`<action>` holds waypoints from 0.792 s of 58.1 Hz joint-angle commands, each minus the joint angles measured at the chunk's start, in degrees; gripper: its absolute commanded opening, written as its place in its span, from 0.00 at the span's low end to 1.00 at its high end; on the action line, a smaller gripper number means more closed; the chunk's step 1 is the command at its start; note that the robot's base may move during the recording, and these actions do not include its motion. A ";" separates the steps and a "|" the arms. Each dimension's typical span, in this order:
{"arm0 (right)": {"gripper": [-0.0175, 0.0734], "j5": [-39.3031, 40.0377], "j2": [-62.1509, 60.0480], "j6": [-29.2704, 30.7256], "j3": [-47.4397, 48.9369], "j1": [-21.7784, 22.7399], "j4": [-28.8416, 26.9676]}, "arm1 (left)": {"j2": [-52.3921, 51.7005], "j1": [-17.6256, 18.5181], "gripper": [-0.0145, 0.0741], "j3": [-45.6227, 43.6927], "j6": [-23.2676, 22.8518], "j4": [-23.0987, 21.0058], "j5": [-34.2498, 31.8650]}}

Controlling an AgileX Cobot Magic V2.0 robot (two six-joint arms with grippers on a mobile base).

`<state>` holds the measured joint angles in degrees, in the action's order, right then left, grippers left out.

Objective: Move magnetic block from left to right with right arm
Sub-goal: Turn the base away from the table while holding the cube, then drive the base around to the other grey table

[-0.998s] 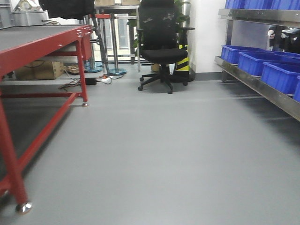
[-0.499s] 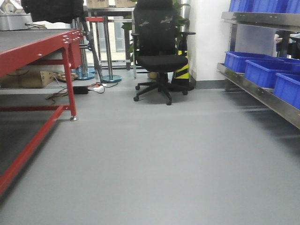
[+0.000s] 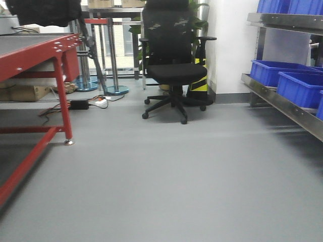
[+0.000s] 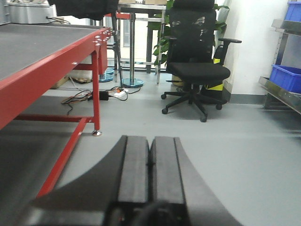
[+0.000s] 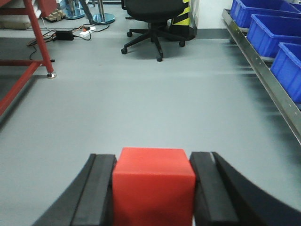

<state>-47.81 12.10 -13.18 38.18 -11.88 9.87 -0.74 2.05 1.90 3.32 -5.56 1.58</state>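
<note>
Right wrist view: magnetic block [image 5: 154, 188] clamped between right tool [image 5: 155, 197] fingers.

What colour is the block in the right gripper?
The block is bright red; right wrist view.

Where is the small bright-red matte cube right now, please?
In the right wrist view, the bright-red cube sits bottom centre, clamped between the black fingers of the right gripper, with grey floor beyond.

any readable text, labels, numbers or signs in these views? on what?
None readable.
magnetic block: visible faces plain red.
blue bins: no labels visible.
yellow-black striped marker behind the chair: stripes only, no words.
cardboard box under the red table: too blurred to tell.
</note>
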 commanded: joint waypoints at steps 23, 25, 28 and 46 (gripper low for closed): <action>0.40 4.84 0.83 0.42 1.58 -0.24 0.78 | -0.55 -0.04 0.02 0.47 -0.34 -0.27 -4.86; 0.40 4.84 0.83 0.42 1.58 -0.24 0.78 | -0.55 -0.04 0.02 0.47 -0.34 -0.27 -4.86; 0.40 4.84 0.83 0.42 1.58 -0.24 0.78 | -0.55 -0.04 0.02 0.47 -0.34 -0.27 -4.86; 0.40 4.84 0.83 0.42 1.58 -0.24 0.78 | -0.55 -0.04 0.02 0.47 -0.34 -0.27 -4.86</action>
<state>-47.81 12.10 -13.18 38.18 -11.88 9.87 -0.74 2.05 1.90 3.32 -5.56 1.58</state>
